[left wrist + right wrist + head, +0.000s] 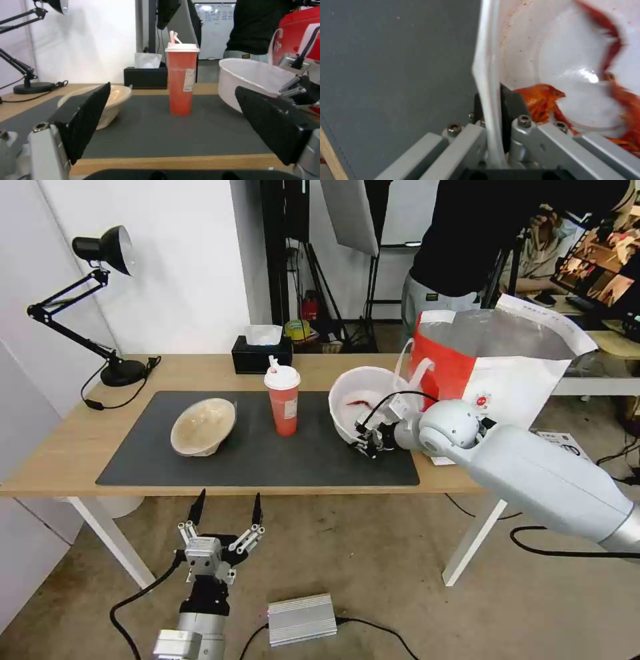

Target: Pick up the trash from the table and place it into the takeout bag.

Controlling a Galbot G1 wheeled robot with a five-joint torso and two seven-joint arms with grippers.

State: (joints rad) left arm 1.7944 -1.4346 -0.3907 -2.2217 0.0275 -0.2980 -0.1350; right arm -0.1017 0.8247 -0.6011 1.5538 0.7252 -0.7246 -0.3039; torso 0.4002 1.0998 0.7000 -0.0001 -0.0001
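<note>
The white round bowl (365,397) with red scraps is tilted up at the right end of the dark mat. My right gripper (363,441) is shut on its near rim; the right wrist view shows the rim (488,82) pinched between the black pads, with red scraps (541,100) inside. The red drink cup (283,400) with lid and straw stands mid-mat. The beige shallow bowl (202,426) leans tilted at the left. The red-and-white takeout bag (497,357) stands open on the table's right end, just to the right of the white bowl. My left gripper (225,513) is held open in front of the table's front edge, above table height.
A black tissue box (261,355) sits at the back of the light-wood table (60,447), and a black desk lamp (100,307) stands at the back left. A silver box (301,619) and cables lie on the floor. A person stands behind the bag.
</note>
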